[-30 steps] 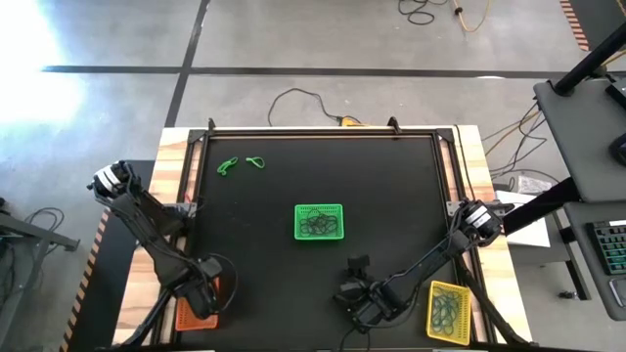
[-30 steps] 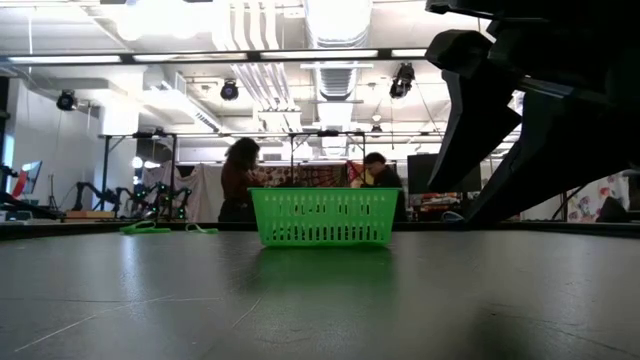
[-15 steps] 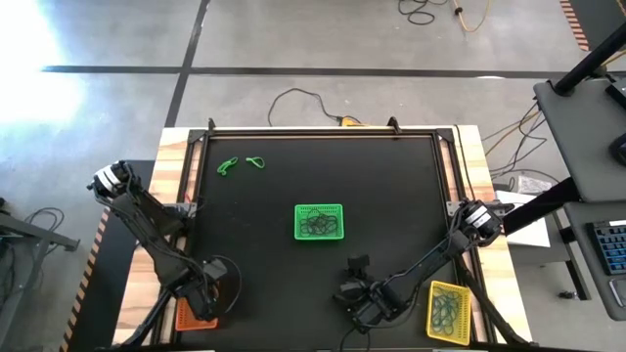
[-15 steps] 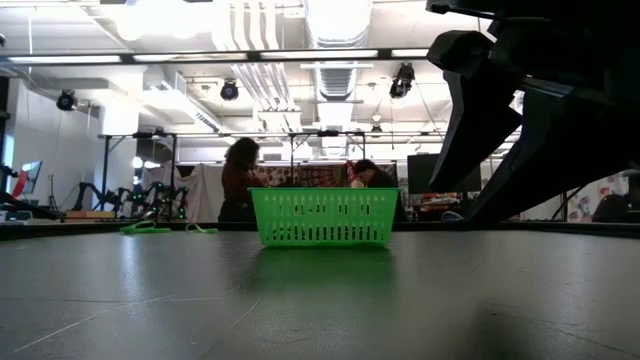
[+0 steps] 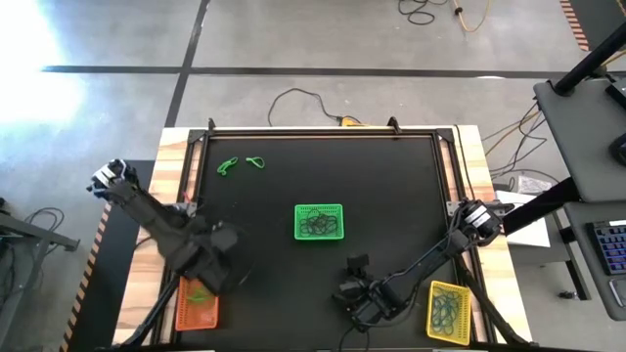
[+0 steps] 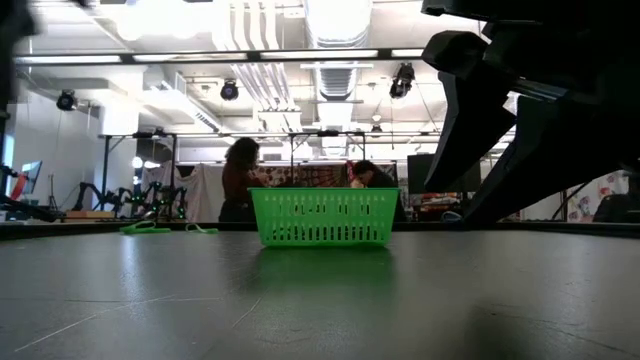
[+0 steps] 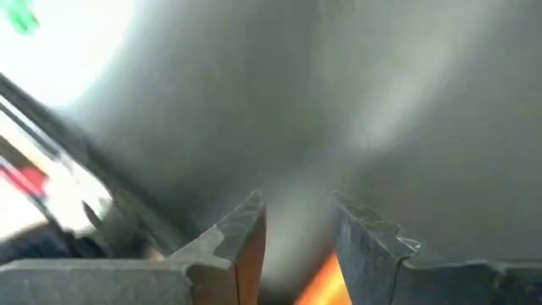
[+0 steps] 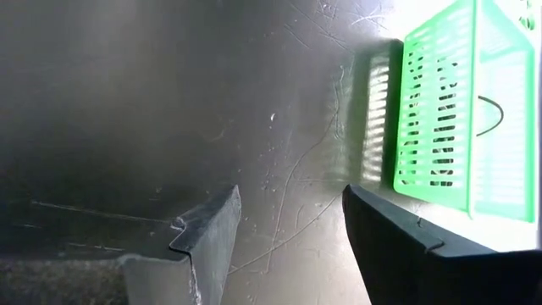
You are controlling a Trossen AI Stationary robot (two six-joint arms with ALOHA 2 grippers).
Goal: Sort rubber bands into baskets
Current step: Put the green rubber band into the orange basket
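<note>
Left hand (image 5: 217,256) open by orange basket (image 5: 197,304) — mat edge.

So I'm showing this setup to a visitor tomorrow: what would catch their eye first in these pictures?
Probably the green basket alone at the middle of the black table, with dark bands inside. Next, the left claw, open and empty, above the orange basket at the near left corner, while the right claw waits open near the yellow basket. Two loose green bands lie at the far left.

Two people (image 6: 240,180) behind black table (image 5: 391,196)
</note>
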